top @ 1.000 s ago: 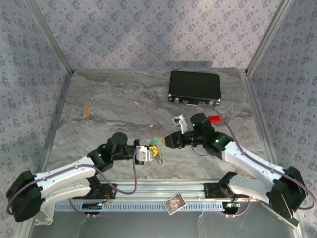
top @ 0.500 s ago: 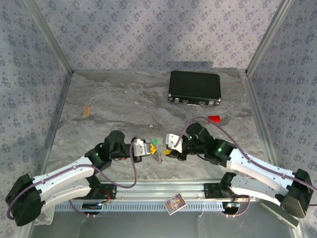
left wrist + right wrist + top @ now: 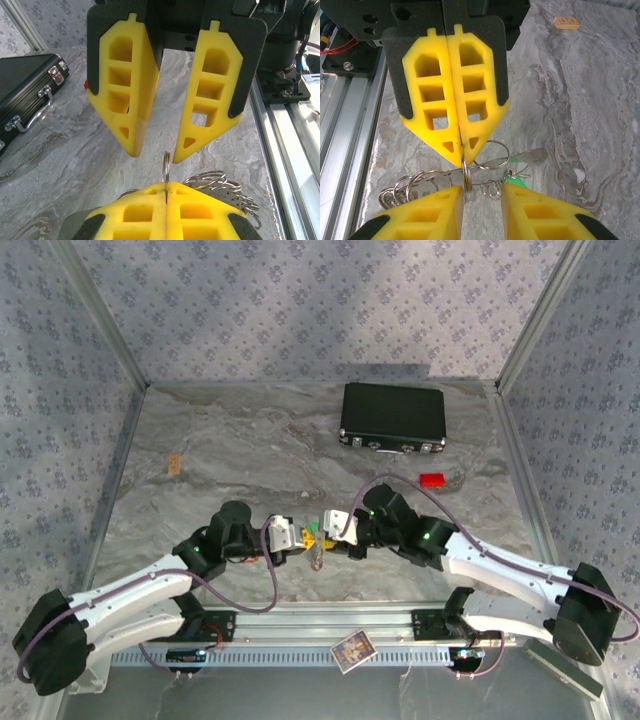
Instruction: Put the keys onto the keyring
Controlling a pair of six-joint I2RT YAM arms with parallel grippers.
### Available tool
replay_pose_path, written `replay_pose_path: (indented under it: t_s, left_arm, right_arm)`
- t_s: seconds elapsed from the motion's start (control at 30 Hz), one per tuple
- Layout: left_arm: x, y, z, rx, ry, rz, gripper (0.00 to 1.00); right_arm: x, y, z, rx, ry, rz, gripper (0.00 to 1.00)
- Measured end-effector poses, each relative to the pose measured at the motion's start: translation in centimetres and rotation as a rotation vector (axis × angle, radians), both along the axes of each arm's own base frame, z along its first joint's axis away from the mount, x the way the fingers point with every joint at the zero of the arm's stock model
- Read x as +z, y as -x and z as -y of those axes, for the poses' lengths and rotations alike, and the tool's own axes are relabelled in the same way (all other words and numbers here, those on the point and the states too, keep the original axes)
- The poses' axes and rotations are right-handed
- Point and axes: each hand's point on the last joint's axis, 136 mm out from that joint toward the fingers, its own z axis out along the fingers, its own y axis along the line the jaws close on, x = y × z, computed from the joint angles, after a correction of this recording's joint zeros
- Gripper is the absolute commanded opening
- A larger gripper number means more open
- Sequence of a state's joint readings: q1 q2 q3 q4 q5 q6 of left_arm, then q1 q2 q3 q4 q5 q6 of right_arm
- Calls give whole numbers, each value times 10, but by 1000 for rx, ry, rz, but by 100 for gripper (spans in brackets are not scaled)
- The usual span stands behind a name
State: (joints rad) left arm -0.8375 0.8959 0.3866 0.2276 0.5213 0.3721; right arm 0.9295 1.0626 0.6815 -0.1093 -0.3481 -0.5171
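Left gripper (image 3: 460,157) is clenched on the keyring (image 3: 166,167), holding it edge-on as a target. Right gripper (image 3: 158,151) faces it, jaws parted and empty. Green-tagged key (image 3: 522,160) hangs just beyond the left gripper's tips, above the table (image 3: 580,110).

Two hands are counted, the left hand (image 3: 303,540) and the right hand (image 3: 324,534). One black case (image 3: 392,416), one red tag (image 3: 432,480), one wooden block (image 3: 174,462) and one printed card (image 3: 352,649) are seen. One green-tagged key (image 3: 527,157) and one keyring (image 3: 465,174) are told apart; the bunch of rings (image 3: 402,192) cannot be counted.
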Motion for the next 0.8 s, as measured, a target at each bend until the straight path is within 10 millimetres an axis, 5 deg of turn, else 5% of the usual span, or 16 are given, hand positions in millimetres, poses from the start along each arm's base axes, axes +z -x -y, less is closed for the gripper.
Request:
replay_pose_path:
  t_s: [0.3, 0.5, 0.8]
  left_arm:
    - [4, -7, 0, 15, 23, -6, 0]
    - [10, -12, 0, 20, 53, -6, 24]
    - [18, -24, -6, 54, 87, 3, 39]
  right_arm:
    - [1, -2, -8, 16, -30, -11, 0]
    - [6, -7, -5, 24, -58, -28, 0]
    - [14, -18, 1, 15, -90, -56, 0]
